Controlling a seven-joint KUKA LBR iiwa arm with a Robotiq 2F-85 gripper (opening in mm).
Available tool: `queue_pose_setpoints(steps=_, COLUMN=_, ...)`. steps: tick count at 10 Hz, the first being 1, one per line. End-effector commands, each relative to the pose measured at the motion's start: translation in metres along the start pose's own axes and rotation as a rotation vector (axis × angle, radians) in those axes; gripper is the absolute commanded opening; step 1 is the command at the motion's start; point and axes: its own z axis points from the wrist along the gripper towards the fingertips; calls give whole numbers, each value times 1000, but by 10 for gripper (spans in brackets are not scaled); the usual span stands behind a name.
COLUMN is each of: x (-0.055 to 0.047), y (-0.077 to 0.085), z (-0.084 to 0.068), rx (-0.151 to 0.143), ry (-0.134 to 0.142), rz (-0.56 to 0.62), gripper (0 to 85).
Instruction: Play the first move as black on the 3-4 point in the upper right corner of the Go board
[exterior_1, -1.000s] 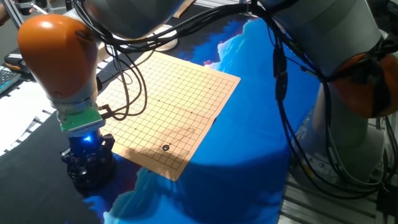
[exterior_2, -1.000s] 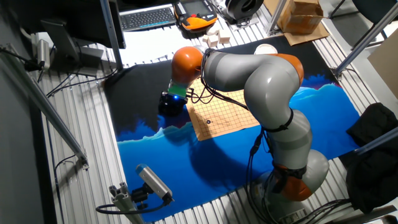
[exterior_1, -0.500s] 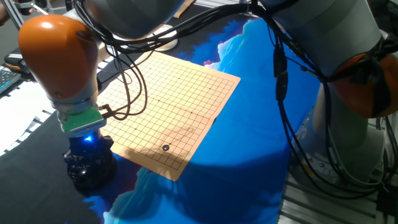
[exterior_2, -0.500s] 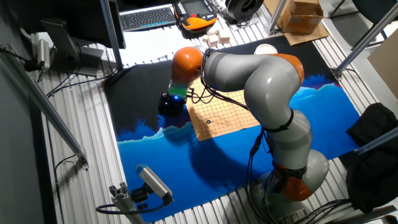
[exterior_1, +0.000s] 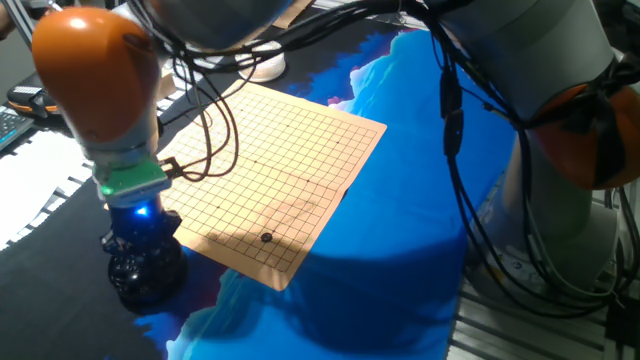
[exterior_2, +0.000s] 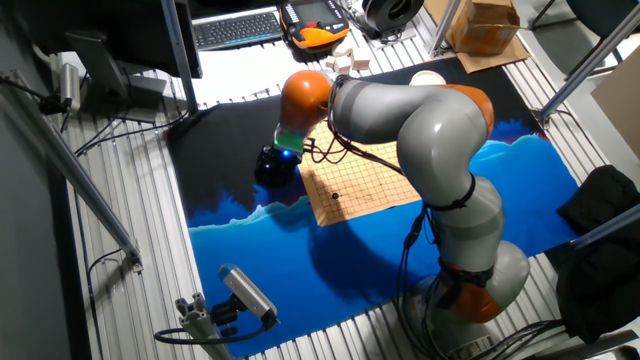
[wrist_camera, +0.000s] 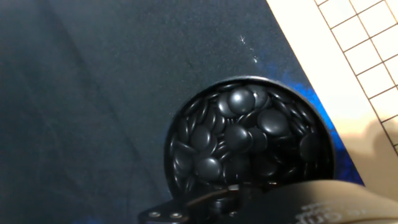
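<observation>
desk (exterior_1: 400, 200) under blue cloth | Go board (exterior_1: 290, 150) lies flat on it | bowl (wrist_camera: 249, 140) of black stones just beside the board's edge | gripper (exterior_1: 140, 245) sits over the bowl, we cannot tell if open or closed | one black stone (exterior_1: 266, 238) rests on the board near its corner

Arm (exterior_2: 430, 130) bent low, wrist pointing down, whether fingers are open or closed unclear

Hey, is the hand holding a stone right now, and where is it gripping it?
Cannot be told. The hand hangs over the bowl of black stones, and its fingertips are hidden in every view.
</observation>
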Motion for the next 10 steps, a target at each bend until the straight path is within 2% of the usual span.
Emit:
queue_pose_setpoints(steps=1, x=0, y=1, z=0, rx=-1, ry=-13, rz=28, gripper=170)
queue_pose_setpoints(steps=2, x=-1, y=3, z=0, rx=8, ry=-27, rz=52, gripper=340)
queue_pose_setpoints(steps=5, x=-2, y=4, z=6, rx=20, ry=-43, rz=60, gripper=340)
queue_pose_setpoints(steps=8, x=6, y=3, z=18, rx=35, ry=-61, rz=56, gripper=340)
queue_pose_setpoints(steps=10, x=8, y=2, z=20, rx=33, ry=-63, rz=58, gripper=340)
